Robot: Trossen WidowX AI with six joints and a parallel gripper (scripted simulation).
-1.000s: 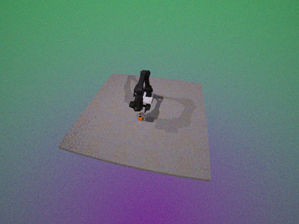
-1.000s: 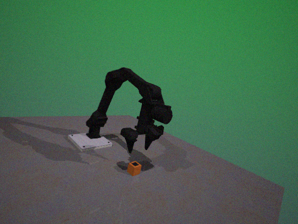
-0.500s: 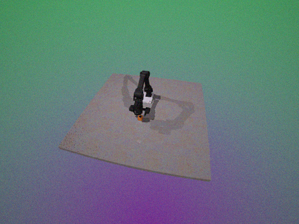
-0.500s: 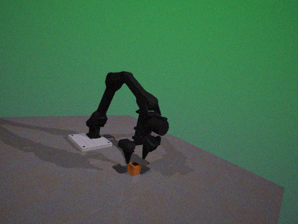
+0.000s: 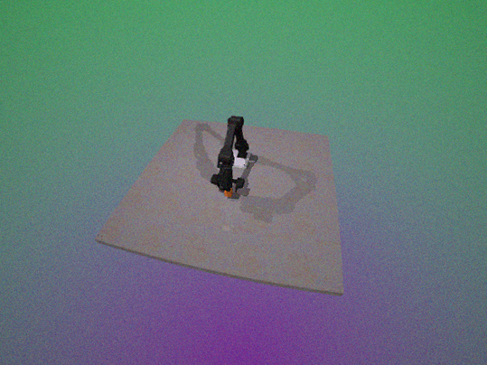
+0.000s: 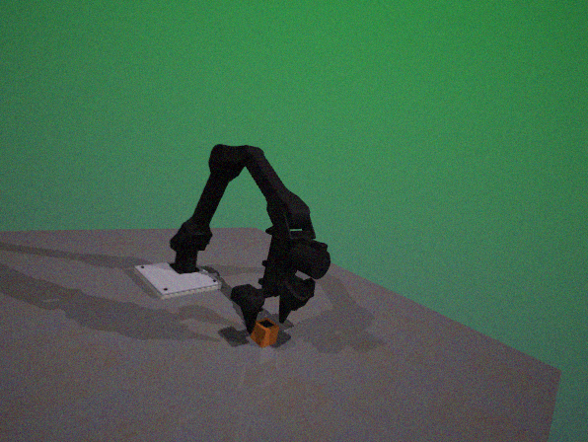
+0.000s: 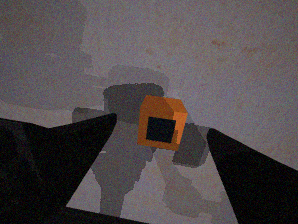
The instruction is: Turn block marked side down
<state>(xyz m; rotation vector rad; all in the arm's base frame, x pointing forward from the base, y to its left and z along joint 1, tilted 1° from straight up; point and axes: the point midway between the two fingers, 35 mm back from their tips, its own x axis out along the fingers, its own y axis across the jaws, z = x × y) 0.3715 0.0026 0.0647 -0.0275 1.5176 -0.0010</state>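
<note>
An orange block [image 5: 228, 193] [image 6: 264, 335] [image 7: 162, 108] sits on the table [image 5: 173, 232] [image 6: 148, 390] with its dark square mark [image 6: 266, 323] [image 7: 160, 130] facing up. My gripper [image 6: 266, 327] [image 7: 161, 125] is wide open and points down over the block. The two fingertips stand on either side of the block's top, with visible gaps at both sides in the wrist view and nothing gripped. In the top view the arm hides the fingertips and part of the block.
The arm's white base plate [image 5: 240, 162] [image 6: 178, 282] lies behind the block, away from the table's near edge in the top view. Shadows of the arm fall across the table around the block. No other loose objects show.
</note>
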